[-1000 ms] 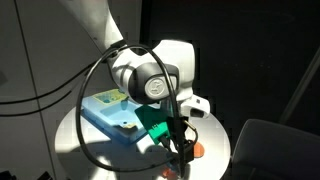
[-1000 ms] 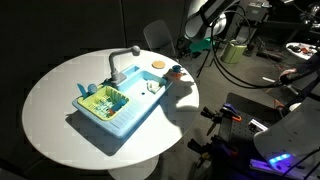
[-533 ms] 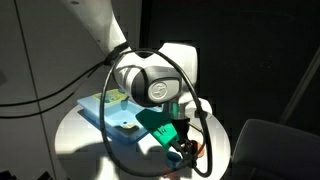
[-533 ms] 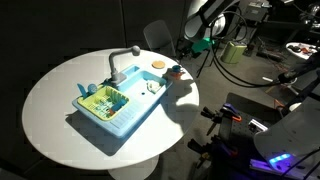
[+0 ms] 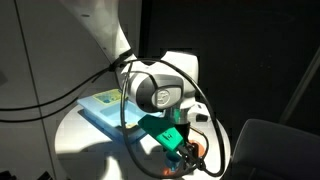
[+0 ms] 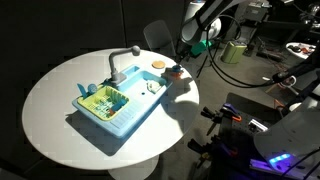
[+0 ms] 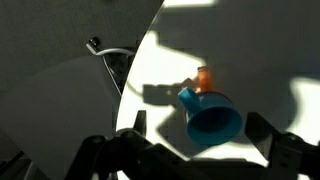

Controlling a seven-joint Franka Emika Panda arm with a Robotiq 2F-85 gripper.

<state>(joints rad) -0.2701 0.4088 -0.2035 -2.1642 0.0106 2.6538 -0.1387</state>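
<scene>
Claw [image 7: 198, 124] open wide, empty, cup [image 7: 213, 118] in wrist view, sink [image 6: 133, 118] in both exterior views

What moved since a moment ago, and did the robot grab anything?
The robot arm moved slightly lower and turned its wrist over the round white table, bringing its open end effector down toward the small blue plastic cup. Nothing was grabbed or let go. The cup, the small orange piece beside it and the light blue toy sink stayed put.
</scene>
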